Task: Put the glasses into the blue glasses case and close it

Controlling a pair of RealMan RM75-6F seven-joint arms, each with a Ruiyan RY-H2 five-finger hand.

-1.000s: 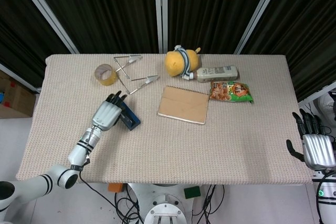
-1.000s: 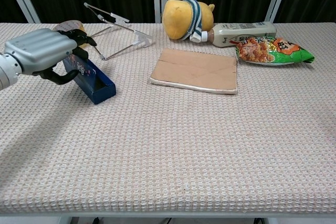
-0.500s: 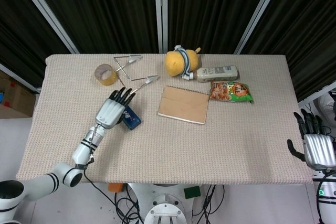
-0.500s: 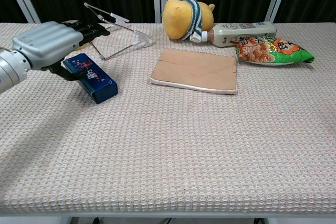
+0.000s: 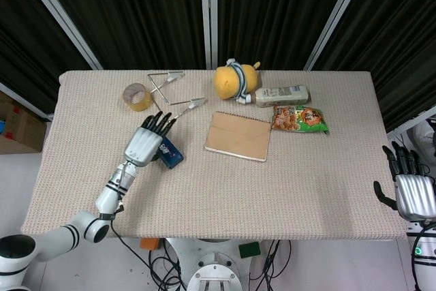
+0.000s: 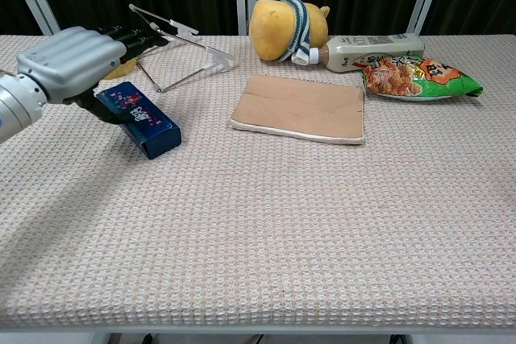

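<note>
Chest view gave me the clearest look at my left hand (image 6: 68,58): it hovered above the far end of the blue rectangular glasses case (image 6: 139,119), fingers stretched forward and apart, thumb tucked down by the case's rear end. I could not tell whether the thumb actually touched the case; nothing was gripped. The case lay shut on the woven beige table (image 6: 266,223), on the left side, just in front of a thin metal-rod folding stand lying unfolded with the legs spread. A yellow roll of tape (image 5: 137,96) sat beside the stand.

From the head view my right hand (image 5: 413,194) hung off the table's right edge, fingers apart, holding nothing.

I judged the case stiff, light and smooth-sided, likely to skid on the weave if pushed from one end, so I meant to pin its base and lift the lid along the long edge. The stand looked light; I reckoned a rod or the hinge corner the safest hold, and the legs could be folded.

Further right lay a brown cardboard-covered notebook (image 6: 297,108), a yellow plush toy with a striped scarf (image 6: 282,28), a pale bottle on its side (image 6: 372,50) and a green snack packet (image 6: 419,76), all well apart from the work.
</note>
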